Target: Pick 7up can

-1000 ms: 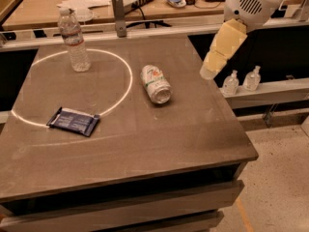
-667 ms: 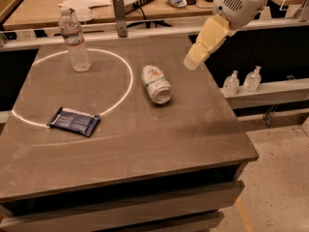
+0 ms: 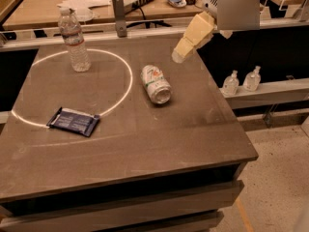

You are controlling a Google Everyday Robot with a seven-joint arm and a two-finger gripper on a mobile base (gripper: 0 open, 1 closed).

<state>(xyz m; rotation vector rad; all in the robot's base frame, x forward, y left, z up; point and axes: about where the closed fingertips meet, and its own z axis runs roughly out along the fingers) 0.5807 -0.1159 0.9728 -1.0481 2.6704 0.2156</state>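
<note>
The 7up can (image 3: pixel 155 83) lies on its side near the middle of the dark table (image 3: pixel 145 144), its end facing the front. It is whitish-silver with green and red marks. My gripper (image 3: pixel 179 55) hangs above the table's far right part, up and to the right of the can, apart from it. Its cream-coloured fingers (image 3: pixel 193 35) point down and to the left. It holds nothing.
A clear water bottle (image 3: pixel 74 40) stands at the back left inside a bright ring of light. A dark blue snack packet (image 3: pixel 74 121) lies at the front left. Two small bottles (image 3: pixel 241 80) stand on a shelf to the right. A cluttered bench runs behind.
My gripper has moved left, from beyond the table's right edge to over its far right part, closer to the can. The can, bottle and packet have not moved.
</note>
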